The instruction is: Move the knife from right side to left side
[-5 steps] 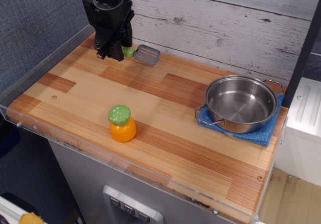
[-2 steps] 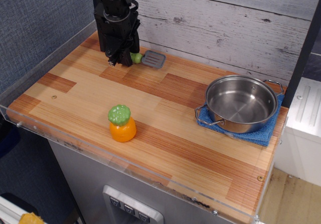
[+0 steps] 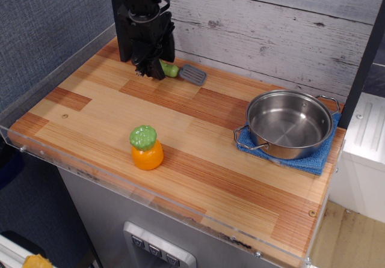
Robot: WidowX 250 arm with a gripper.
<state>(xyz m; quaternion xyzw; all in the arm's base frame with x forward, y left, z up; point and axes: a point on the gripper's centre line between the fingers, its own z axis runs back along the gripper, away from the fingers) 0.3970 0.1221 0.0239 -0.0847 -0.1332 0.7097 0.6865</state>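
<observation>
The knife lies at the back left of the wooden table, with its light-green handle [image 3: 170, 70] next to my gripper and its grey slotted head [image 3: 192, 74] pointing right. My black gripper [image 3: 153, 71] comes down from above, and its fingers are closed around the near end of the handle. The fingertips hide that end of the handle. I cannot tell whether the knife rests on the wood or is held just above it.
An orange toy with a green top [image 3: 146, 148] stands at the front middle-left. A steel pot [image 3: 289, 124] sits on a blue cloth [image 3: 313, 157] at the right. A clear plastic rim [image 3: 54, 63] runs along the left and front edges, and a plank wall stands behind.
My gripper has moved right and slightly toward the front, and the knife moved with it. The knife's head is now further right.
</observation>
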